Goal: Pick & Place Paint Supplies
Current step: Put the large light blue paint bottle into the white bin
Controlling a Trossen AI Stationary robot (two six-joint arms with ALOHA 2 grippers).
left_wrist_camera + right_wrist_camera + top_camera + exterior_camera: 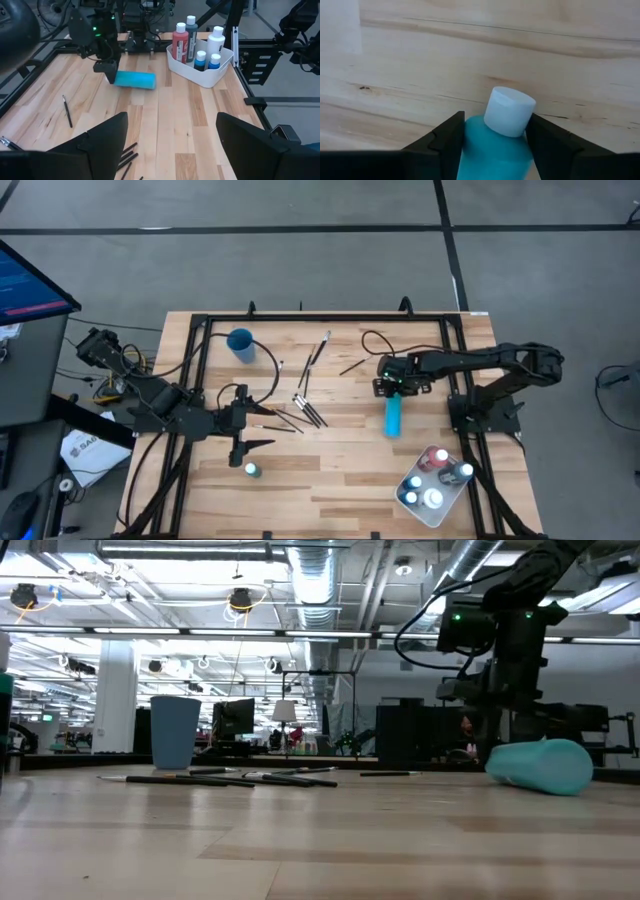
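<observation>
The teal paint bottle (394,420) is lying on its side on the surface (340,480), bracketed at its neck by the right end effector (495,137), whose fingers are touching its shoulders. The left end effector (243,444) is being held released beside the paintbrushes (300,412).

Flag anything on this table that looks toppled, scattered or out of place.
The teal paint bottle lies on its side mid-table, the right gripper straddling its neck. Paintbrushes lie scattered loosely, not in the blue cup. One small teal bottle stands alone by the left gripper, away from the white tray. No spills visible.
</observation>
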